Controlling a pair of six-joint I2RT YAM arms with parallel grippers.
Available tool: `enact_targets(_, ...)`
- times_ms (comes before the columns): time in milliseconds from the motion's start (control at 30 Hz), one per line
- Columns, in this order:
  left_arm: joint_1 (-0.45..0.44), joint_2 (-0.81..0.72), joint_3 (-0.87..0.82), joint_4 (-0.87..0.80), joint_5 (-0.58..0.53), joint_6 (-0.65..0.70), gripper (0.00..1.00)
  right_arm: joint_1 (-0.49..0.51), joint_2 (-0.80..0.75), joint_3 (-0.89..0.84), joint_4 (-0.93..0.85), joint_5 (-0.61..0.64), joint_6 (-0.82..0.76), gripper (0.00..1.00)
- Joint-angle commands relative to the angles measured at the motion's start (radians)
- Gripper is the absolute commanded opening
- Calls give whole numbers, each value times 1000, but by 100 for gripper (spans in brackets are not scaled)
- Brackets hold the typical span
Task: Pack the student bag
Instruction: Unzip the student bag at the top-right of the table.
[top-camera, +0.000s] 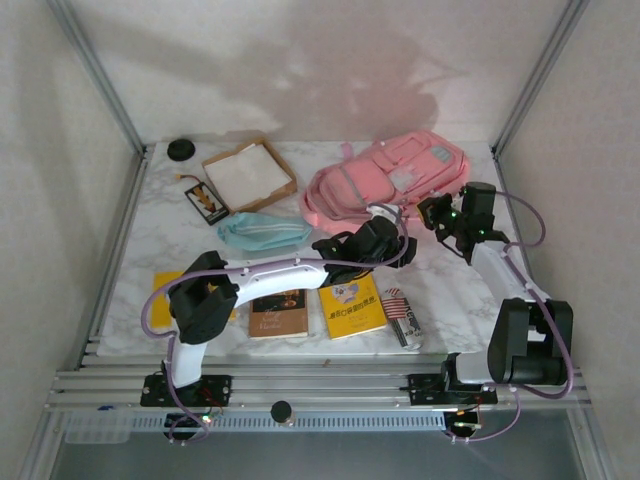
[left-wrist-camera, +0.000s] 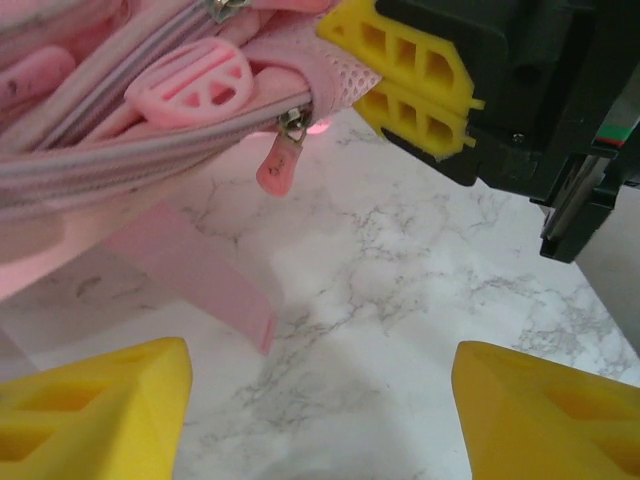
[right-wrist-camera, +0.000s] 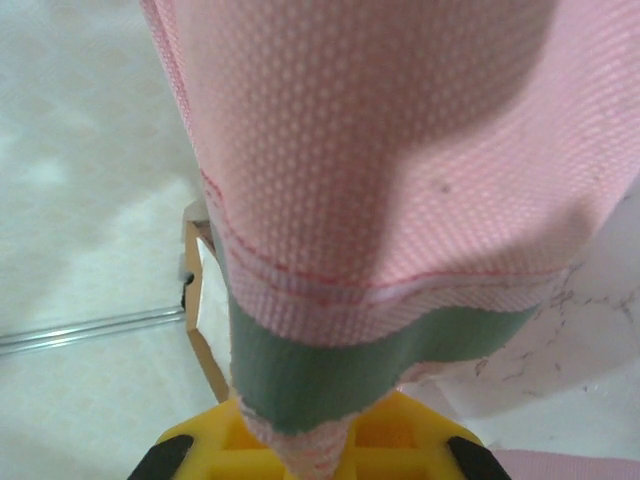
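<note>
A: At about one o'clock from the middle of the table (top-camera: 160, 235), toward the far wall, lies the student bag (top-camera: 385, 175), pink and flat on the marble, its pale panel facing up.

B: Who has hold of it?

A: The right claw (top-camera: 438, 212), at the bag's four o'clock edge. Its yellow fingers (left-wrist-camera: 400, 45) are clamped on a fold of pink mesh at the bag's corner. In the right wrist view that mesh and a grey-green band run straight down into the grip.

B: And the left claw?

A: The left claw (left-wrist-camera: 320, 385) hangs just beside the bag's six o'clock edge, its jaws apart with bare marble between them.

B: What sits ahead of it?

A: A pink zip pull (left-wrist-camera: 279, 165) dangles from the end of a zip, at eleven o'clock in the left wrist view. A round pink badge (left-wrist-camera: 190, 85) is above it, and a flat pink strap (left-wrist-camera: 200, 275) lies on the table below. The right claw is at one o'clock there, near the zip's end.

B: Further out?

A: At the bag's eight o'clock, just beside it, is a light-blue pouch (top-camera: 262, 232). At the bag's nine o'clock is a shallow cardboard box (top-camera: 250, 175) with a white sheet inside. Nearer the arms, at six o'clock from the bag, lies a yellow book (top-camera: 352, 306), with a brown book (top-camera: 278, 313) just beside it at its nine o'clock.
</note>
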Motion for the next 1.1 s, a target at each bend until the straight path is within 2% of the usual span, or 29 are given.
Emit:
enact_targets(0,-4,30,51,4,-53,135,66,19,-58,79,18,-47,89,0)
enact_targets(200,6,71,90,33,-57,209,64,41,-87,149,-32,-55,145,0)
enact_targets(333,23,110,153,22,-129,195,58,40,-99,169,-52,-54,164,0)
enact_targets(533,37,116,161,112,-230,168,49,46,-105,150,-27,-60,188,0)
enact_targets(667,47,127,162,184,-191,202,44,63,-108,144,-18,-58,193,0)
enact_targets(733,52,141,167,204,-178,213,38,65,-114,136,-12,-50,195,0)
enact_targets(867,57,134,148,251,-178,231,31,70,-121,118,-3,-38,186,0)
enact_targets(1067,77,116,80,291,-187,232,7,70,-125,97,15,-34,173,0)
